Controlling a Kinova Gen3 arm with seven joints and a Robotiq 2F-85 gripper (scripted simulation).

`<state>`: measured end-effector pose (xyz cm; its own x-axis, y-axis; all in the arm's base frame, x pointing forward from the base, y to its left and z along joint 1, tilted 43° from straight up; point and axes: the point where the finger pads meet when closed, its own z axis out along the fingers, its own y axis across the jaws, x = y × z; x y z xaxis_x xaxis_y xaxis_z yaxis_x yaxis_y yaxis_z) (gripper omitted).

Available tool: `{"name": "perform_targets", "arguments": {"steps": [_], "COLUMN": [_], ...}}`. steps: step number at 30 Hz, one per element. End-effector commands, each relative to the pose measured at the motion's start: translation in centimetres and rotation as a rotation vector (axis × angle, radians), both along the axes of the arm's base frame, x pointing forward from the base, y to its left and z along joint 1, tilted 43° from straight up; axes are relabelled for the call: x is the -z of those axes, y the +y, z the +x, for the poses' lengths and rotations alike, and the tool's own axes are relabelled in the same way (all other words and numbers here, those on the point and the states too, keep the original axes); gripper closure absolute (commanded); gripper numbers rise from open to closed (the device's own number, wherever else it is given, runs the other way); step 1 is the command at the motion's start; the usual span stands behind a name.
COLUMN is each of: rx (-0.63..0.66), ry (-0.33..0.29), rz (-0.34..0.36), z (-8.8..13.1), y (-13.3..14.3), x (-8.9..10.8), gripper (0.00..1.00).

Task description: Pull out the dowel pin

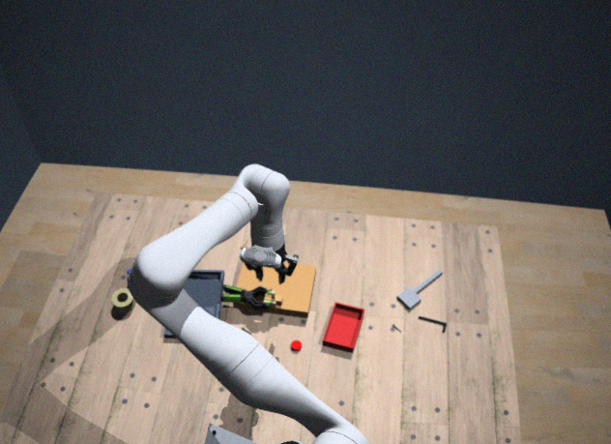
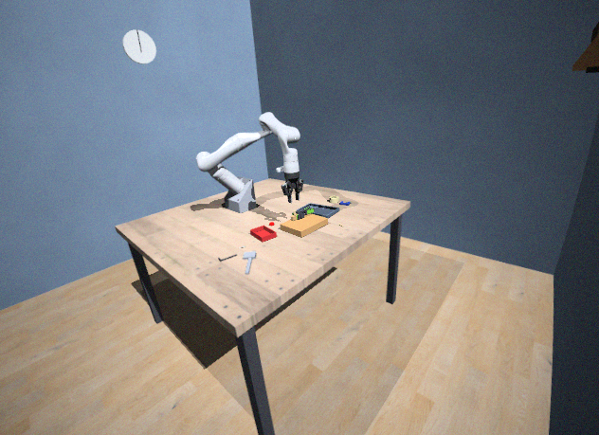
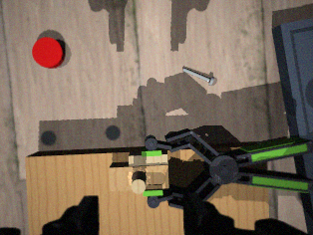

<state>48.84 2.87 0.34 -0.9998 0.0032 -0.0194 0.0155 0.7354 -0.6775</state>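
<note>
Clamp (image 1: 253, 297) (image 3: 224, 168) apparently on bench board (image 1: 296, 286) (image 2: 303, 225) (image 3: 65, 189).
</note>
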Motion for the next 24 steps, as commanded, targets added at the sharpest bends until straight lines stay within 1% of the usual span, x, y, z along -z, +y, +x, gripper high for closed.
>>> {"name": "perform_targets", "arguments": {"steps": [1, 22, 23, 24], "rx": [-0.006, -0.018, -0.018, -0.018], "ry": [0.004, 0.014, 0.014, 0.014], "rz": [0.001, 0.000, 0.000, 0.000], "z": [0.03, 0.01, 0.01, 0.01], "y": [0.05, -0.02, -0.02, -0.02], "x": [-0.09, -0.16, -0.16, -0.16], "gripper": [0.46, 0.46, 0.66, 0.66]}}
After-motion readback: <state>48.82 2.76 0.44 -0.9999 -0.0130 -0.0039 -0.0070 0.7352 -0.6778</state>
